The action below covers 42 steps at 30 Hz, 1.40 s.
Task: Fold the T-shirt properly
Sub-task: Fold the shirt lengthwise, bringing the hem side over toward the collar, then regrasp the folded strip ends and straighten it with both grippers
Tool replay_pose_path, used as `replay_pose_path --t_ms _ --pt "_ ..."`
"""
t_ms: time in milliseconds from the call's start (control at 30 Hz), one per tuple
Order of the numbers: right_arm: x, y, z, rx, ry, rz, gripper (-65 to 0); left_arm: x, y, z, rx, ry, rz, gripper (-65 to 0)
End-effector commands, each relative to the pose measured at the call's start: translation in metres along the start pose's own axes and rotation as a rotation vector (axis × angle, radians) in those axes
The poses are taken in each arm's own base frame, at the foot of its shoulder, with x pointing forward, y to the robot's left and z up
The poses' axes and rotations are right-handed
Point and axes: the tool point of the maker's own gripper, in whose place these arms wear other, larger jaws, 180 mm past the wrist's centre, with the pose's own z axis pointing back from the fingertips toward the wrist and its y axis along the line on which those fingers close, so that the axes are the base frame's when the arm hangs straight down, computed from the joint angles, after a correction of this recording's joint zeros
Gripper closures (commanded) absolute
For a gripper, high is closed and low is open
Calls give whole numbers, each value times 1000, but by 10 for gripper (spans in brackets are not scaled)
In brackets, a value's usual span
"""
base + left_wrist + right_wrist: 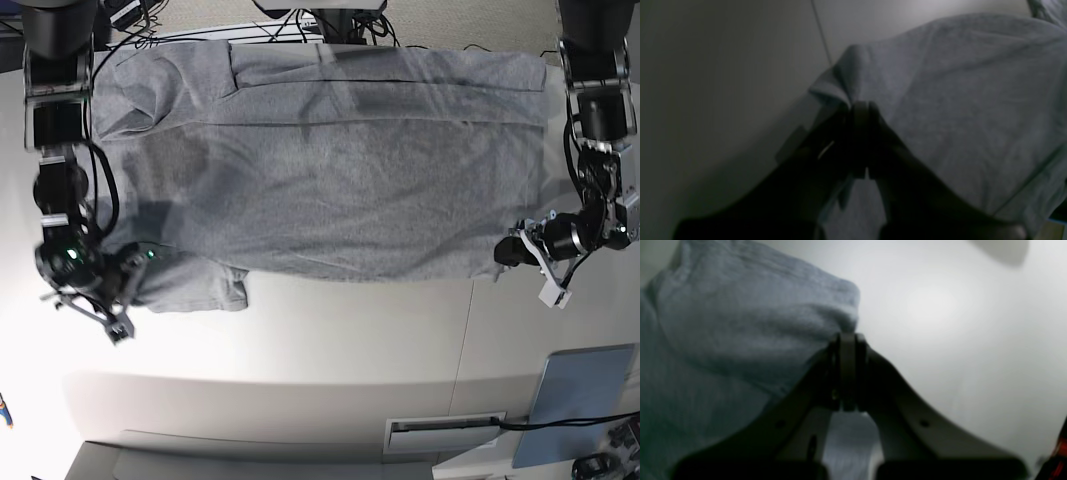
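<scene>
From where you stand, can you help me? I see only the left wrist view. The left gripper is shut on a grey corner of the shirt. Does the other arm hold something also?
Observer: Yes. The right gripper is shut on the edge of the T-shirt too.
Operator: Is the shirt flat on the table?
Observer: No. In the base view the held edge is lifted off the white table, with one sleeve sticking out near the right gripper.
Operator: Where is my left gripper on the shirt?
Observer: The left gripper is at the near corner, on the opposite end from that sleeve.
</scene>
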Motion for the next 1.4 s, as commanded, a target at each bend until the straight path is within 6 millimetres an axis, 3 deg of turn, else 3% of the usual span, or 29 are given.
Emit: replay_pose_path --t_ms 0,300,633,800,1000,1367 --pt "2 -15 11 -33 -28 -20 0 16 6 16 21 -55 -15 0" --pt "-59 -1 57 -62 -21 -53 0 -31 3 62 -47 -119 73 0" --pt "-120 15 100 -86 62 -38 0 -114 -2 77 -78 -32 189 0" --pt "-144 22 121 -101 99 -59 0 -142 -6 81 -80 15 228 0" --pt "-167 36 138 -86 152 -47 0 -151 -9 83 -88 25 246 0" --pt "-200 47 148 -68 262 -59 0 -150 -9 83 -87 24 245 0"
